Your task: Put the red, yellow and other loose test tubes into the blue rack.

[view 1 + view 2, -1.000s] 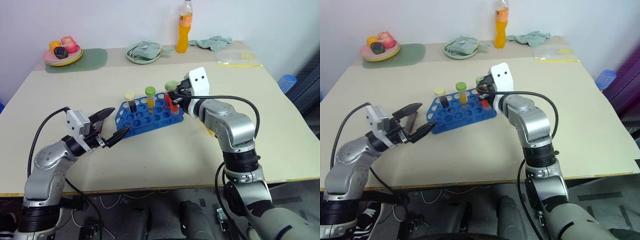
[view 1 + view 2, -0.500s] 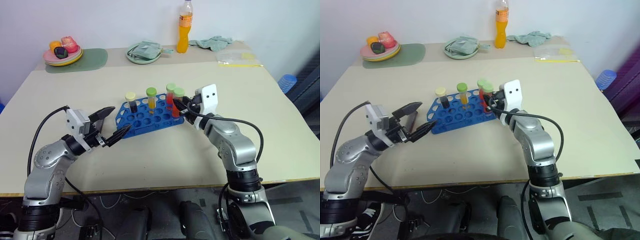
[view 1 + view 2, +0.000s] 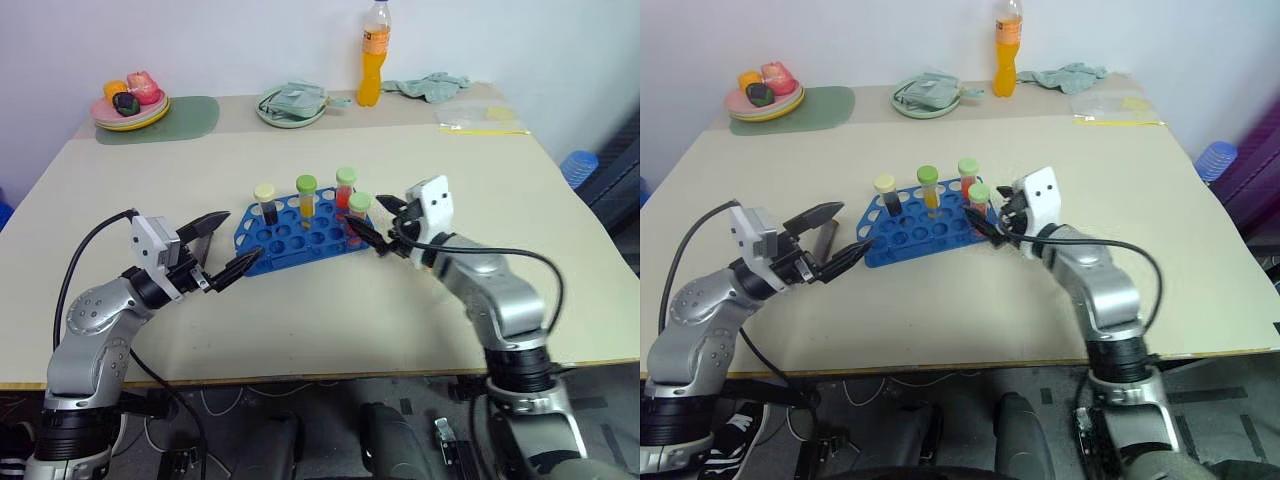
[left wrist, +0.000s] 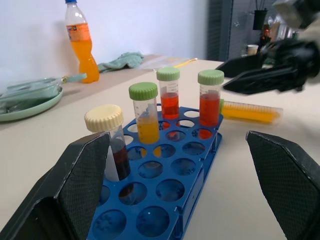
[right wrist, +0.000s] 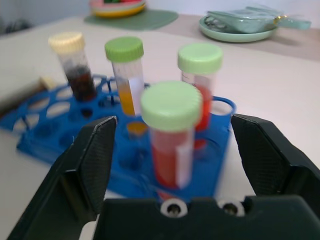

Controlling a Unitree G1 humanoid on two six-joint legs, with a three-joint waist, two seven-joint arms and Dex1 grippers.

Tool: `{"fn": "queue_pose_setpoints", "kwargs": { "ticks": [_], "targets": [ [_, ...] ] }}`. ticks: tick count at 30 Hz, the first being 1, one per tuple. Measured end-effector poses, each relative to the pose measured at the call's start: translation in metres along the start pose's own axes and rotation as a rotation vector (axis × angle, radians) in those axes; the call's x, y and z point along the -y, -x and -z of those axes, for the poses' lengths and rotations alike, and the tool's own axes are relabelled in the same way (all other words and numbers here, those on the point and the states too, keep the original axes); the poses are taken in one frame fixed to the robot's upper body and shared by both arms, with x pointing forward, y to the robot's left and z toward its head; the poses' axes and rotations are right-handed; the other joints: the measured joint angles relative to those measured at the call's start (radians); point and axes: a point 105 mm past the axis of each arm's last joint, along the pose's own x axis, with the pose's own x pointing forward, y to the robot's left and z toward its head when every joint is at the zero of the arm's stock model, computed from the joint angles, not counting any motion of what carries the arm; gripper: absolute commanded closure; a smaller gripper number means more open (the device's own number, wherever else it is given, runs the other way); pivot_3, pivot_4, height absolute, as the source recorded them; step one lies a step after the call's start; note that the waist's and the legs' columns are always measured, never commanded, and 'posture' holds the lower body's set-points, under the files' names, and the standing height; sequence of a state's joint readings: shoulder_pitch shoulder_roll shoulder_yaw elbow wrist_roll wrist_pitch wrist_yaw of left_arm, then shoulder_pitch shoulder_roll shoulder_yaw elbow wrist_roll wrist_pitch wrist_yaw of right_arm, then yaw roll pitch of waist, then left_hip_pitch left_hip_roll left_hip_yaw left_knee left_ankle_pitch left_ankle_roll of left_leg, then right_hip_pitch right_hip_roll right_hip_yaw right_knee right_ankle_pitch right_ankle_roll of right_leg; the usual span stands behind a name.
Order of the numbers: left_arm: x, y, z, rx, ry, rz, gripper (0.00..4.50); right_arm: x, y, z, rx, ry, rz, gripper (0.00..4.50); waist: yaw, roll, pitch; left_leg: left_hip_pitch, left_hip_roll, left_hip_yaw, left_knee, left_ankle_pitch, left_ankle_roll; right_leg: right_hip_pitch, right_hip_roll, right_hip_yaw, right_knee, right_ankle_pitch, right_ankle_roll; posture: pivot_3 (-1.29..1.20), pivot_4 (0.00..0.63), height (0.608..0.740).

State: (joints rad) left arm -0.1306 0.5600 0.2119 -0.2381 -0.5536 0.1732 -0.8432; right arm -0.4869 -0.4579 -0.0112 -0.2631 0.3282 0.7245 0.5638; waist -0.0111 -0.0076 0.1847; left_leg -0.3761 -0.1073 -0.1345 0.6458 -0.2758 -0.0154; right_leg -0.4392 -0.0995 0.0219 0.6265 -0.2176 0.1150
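Left gripper (image 3: 222, 247) is hovering just off the near-left end of the blue rack (image 3: 300, 232), jaws spread wide, holding nothing, same spot as a second ago. A dark tube-like thing (image 3: 824, 240) is lying on the table beside it in the right eye view; can't tell what it is.

Right gripper (image 3: 378, 226) is now sitting open just off the rack's right end, fingers apart with nothing between them. A second ago it was clamped on the red tube with the green cap (image 3: 358, 218) over the rack; now that tube is standing upright in a right-end hole and the gripper is backing away from it. Reading that as a clean release: red tube placed.

Rack is now carrying four tubes, all upright: the dark one with a cream cap (image 3: 264, 202), the yellow-orange one with a green cap (image 3: 304, 196), a second red one (image 3: 345, 188) and the one just dropped in.

Still loose: a yellow tube (image 4: 250, 111) is lying flat on the table past the rack's right end, under the right gripper in the left wrist view. That is looking like the next pick, and the right arm is nearest.

Further back: a green plate (image 3: 290, 104), an orange drink bottle (image 3: 373, 54), a plate of toy food (image 3: 130, 100), none involved.
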Motion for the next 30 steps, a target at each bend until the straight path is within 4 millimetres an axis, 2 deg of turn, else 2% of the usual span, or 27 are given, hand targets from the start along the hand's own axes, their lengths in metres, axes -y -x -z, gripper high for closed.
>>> {"fn": "queue_pose_setpoints", "kwargs": {
  "ticks": [3, 6, 9, 11, 14, 17, 22, 26, 30],
  "targets": [
    [0.0, 0.002, 0.002, -0.005, 0.003, -0.003, 0.0, 0.019, 0.027, 0.002, -0.095, 0.01, -0.005, 0.37, 0.001, 0.0, 0.0, 0.0, 0.0, 0.0, 0.0, 0.0, 0.0, 0.001, 0.0, 0.0, -0.001, 0.0, 0.0, 0.0, 0.15, 0.74],
    [0.001, 0.002, 0.002, -0.006, 0.003, 0.004, 0.0, 0.031, 0.036, 0.004, -0.175, -0.017, 0.035, 0.37, -0.006, 0.0, 0.0, 0.0, 0.002, 0.002, 0.0, 0.0, 0.001, 0.001, 0.001, 0.0, -0.003, 0.0, 0.0, 0.0, 0.15, 0.74],
    [0.003, 0.001, 0.002, -0.008, 0.002, 0.024, 0.0, 0.042, 0.032, 0.002, -0.285, -0.03, 0.069, 0.37, -0.006, 0.0, 0.001, 0.0, 0.003, 0.003, 0.0, 0.0, 0.0, 0.001, 0.001, 0.0, -0.003, 0.0, 0.0, 0.0, 0.15, 0.74],
    [0.004, 0.0, 0.0, -0.006, -0.002, 0.041, 0.0, 0.046, 0.027, -0.009, -0.337, -0.039, 0.084, 0.37, -0.002, 0.0, 0.001, -0.001, 0.003, 0.002, 0.0, 0.0, 0.0, 0.001, 0.001, 0.0, -0.004, 0.0, 0.0, 0.0, 0.15, 0.74],
    [0.006, -0.003, -0.001, -0.015, -0.015, 0.085, 0.0, 0.048, 0.02, -0.014, -0.489, -0.165, 0.12, 0.37, -0.001, 0.0, 0.001, -0.002, 0.003, 0.002, 0.0, 0.0, 0.0, 0.0, 0.001, 0.0, -0.006, 0.001, -0.001, 0.0, 0.15, 0.74],
    [0.005, -0.002, 0.002, -0.027, -0.014, 0.093, 0.0, 0.049, 0.022, -0.007, -0.625, -0.254, 0.144, 0.37, 0.005, 0.0, 0.001, -0.006, 0.002, 0.0, 0.0, -0.001, 0.001, -0.002, 0.0, -0.002, -0.009, 0.001, -0.002, 0.0, 0.15, 0.74],
    [0.006, -0.001, 0.006, -0.022, 0.009, 0.068, 0.0, 0.052, 0.021, 0.016, -0.782, -0.276, 0.18, 0.37, 0.0, 0.0, 0.001, -0.013, 0.0, 0.001, 0.002, 0.001, -0.002, -0.007, -0.003, -0.002, -0.012, 0.005, 0.003, 0.0, 0.15, 0.74],
    [0.009, 0.003, 0.014, -0.024, 0.041, 0.043, 0.0, 0.05, 0.025, 0.026, -0.864, -0.261, 0.171, 0.37, 0.0, 0.0, 0.001, -0.014, 0.0, 0.002, 0.002, 0.001, -0.001, -0.007, -0.003, -0.002, -0.013, 0.005, 0.003, 0.0, 0.15, 0.74],
    [0.012, 0.001, 0.011, -0.009, 0.037, 0.03, 0.0, 0.051, 0.031, 0.034, -0.925, -0.265, 0.162, 0.37, 0.0, 0.0, 0.001, -0.014, 0.0, 0.002, 0.002, -0.001, 0.002, -0.007, -0.002, -0.002, -0.013, 0.005, 0.003, 0.0, 0.15, 0.74]
  ]
}}
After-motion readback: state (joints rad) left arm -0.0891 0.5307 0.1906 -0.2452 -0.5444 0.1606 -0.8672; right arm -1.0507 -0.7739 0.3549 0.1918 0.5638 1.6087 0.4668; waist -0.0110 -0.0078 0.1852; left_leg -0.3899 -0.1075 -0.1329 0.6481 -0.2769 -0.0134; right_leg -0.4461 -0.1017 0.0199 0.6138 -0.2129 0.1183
